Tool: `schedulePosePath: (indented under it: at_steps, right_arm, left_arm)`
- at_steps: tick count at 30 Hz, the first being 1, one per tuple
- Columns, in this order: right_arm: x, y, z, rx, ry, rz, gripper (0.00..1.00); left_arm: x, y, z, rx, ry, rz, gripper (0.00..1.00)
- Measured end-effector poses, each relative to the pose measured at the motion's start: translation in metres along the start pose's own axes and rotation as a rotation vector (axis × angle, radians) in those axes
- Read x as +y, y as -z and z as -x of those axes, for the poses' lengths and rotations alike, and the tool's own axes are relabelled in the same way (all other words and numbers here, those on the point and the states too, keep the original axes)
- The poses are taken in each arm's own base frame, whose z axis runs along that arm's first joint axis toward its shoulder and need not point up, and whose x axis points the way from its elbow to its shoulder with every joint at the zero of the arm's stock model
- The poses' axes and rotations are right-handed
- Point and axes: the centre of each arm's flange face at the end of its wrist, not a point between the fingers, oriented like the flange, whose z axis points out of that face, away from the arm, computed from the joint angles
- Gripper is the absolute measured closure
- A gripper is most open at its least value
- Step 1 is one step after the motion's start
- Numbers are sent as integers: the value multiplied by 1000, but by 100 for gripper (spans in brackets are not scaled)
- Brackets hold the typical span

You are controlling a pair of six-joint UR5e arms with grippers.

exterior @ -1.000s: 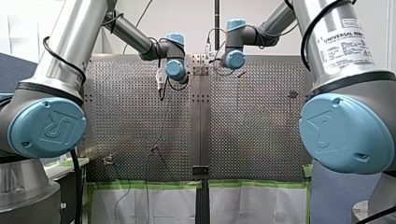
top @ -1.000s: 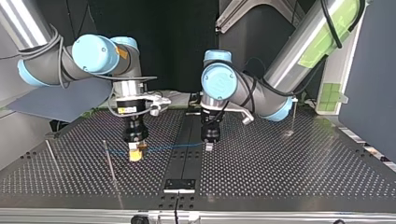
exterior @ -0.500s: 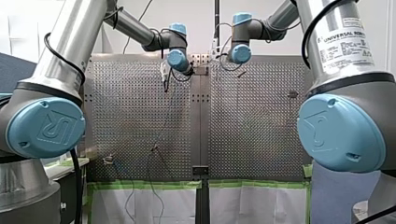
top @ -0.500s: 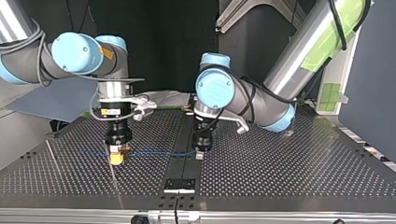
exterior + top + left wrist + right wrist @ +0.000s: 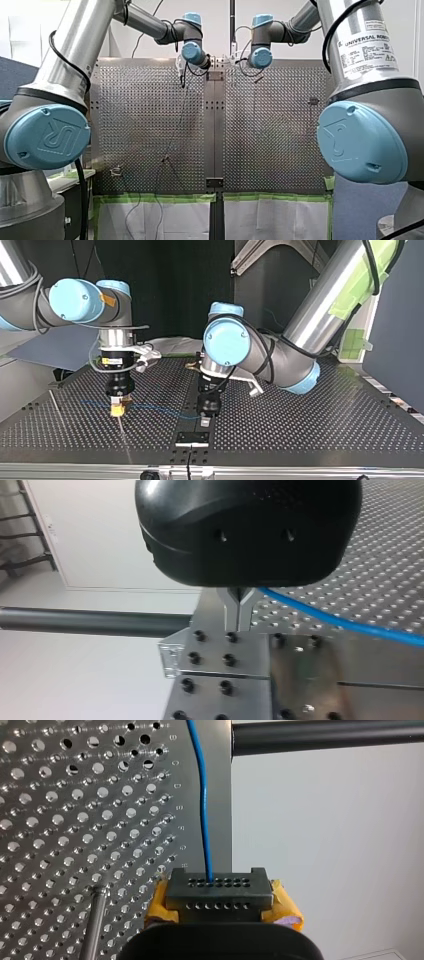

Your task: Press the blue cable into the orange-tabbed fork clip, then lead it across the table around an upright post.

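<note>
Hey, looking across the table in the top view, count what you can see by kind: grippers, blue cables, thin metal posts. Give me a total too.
grippers: 2 (my left gripper, my right gripper)
blue cable: 1
thin metal posts: 2
total: 5

The blue cable (image 5: pixel 350 623) runs off the left wrist view's edge.

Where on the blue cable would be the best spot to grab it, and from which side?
Probably the free span of the blue cable between my right gripper and my left gripper. It is thin and runs about level over the table, so come down from above, jaws set across it.
</note>
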Motion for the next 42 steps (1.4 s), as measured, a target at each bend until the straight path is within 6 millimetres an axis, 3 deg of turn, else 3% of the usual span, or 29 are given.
schedulePosePath:
  at_steps: [4,12,20,34,42]
  right_arm:
    - [4,-1,1,-5,2,6,100]
    - [14,-3,-1,-23,9,23,100]
    - [28,-10,-7,-20,15,44,100]
    - [96,-27,-19,-46,42,153,100]
    - [126,-34,-26,-37,52,198,100]
  left_arm:
    - [-4,-3,4,-1,10,-7,100]
    - [-22,-13,-12,52,-12,-12,100]
    - [-39,-20,2,24,16,-35,100]
    - [-52,-23,0,13,26,-47,100]
    - [-74,-35,-18,22,36,-72,100]
